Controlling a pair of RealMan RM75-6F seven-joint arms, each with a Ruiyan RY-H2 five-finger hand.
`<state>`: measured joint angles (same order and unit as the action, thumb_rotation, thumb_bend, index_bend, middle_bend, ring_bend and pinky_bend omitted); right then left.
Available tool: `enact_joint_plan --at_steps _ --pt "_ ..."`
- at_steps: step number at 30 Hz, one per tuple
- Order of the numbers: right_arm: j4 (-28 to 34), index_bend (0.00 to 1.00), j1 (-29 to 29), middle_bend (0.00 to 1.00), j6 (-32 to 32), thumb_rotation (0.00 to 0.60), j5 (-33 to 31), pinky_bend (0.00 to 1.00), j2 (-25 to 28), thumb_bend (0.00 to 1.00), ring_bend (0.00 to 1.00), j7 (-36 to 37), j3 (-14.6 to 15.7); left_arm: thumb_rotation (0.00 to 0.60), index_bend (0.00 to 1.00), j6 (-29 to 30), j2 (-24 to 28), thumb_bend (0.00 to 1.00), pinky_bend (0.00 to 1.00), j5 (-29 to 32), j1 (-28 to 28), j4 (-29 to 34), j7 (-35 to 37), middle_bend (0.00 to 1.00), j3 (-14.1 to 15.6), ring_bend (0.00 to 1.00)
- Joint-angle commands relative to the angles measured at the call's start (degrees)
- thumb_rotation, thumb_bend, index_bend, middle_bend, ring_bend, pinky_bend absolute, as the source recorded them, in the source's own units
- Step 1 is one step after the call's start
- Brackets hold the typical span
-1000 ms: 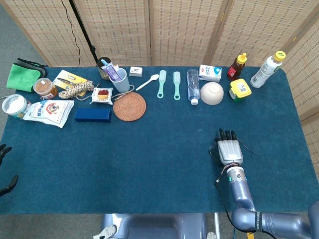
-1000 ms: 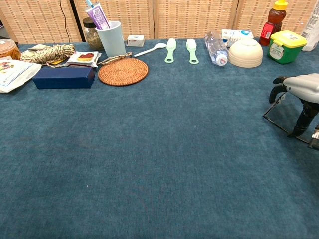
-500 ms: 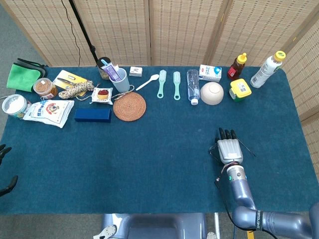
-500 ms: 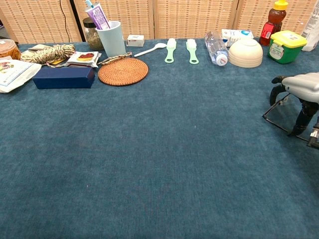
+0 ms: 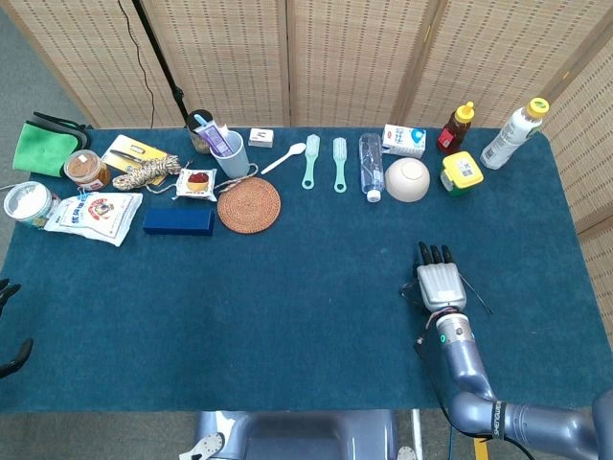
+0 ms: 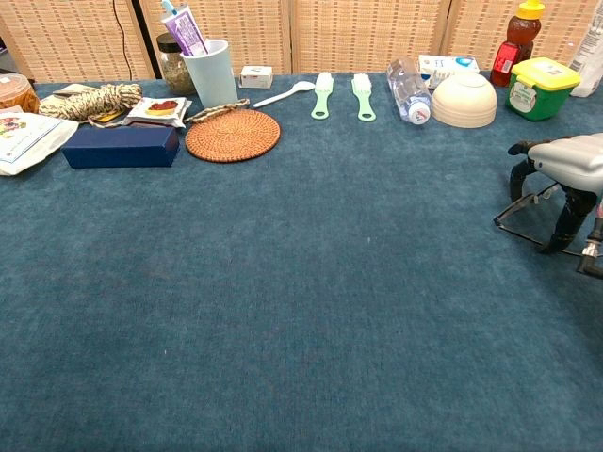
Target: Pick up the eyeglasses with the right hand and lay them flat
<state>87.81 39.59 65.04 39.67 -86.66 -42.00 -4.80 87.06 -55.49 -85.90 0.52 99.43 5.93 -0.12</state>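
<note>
The right hand [image 6: 562, 169] sits palm-down over the eyeglasses [image 6: 524, 215] near the right edge of the counter [image 5: 287, 307], with its dark fingers [image 6: 515, 174] curled down around the thin frame. Compared with one second ago, the hand is a little higher and slightly more to the left in the chest view, and the frame under it has moved with it; its near corner still looks to be lying on the blue cloth (the frame is thin, so I cannot be fully sure). In the head view the hand [image 5: 440, 285] covers most of the glasses, and only thin wires show at its two sides.

From this I judge that the hand is holding the eyeglasses and that the pick-up has just started. The laying flat is not yet done. The next part probably needs a careful turn of the wrist, because the frame is light and could slip or catch between the fingers.

The left hand [image 5: 10, 326] is only partly visible at the left border, and whether it is spread or closed I cannot tell.
</note>
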Motion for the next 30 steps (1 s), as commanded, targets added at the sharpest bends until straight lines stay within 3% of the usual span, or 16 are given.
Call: enact_joint_plan --at_steps 1,30 --pt "-0.9 0.40 0.0 0.01 -0.7 0.600 0.6 0.00 -0.1 0.13 0.00 0.4 -0.1 0.600 0.12 -0.1 0.1 0.34 0.00 0.1 0.0 0.1 -0.2 0.08 0.0 0.07" --pt "-4.8 0.54 1.2 0.09 -5.0 0.600 2.0 0.00 -0.2 0.17 0.00 0.9 -1.8 0.600 0.12 0.0 0.4 0.34 0.00 0.9 0.6 0.5 -0.8 0.08 0.2 0.06"
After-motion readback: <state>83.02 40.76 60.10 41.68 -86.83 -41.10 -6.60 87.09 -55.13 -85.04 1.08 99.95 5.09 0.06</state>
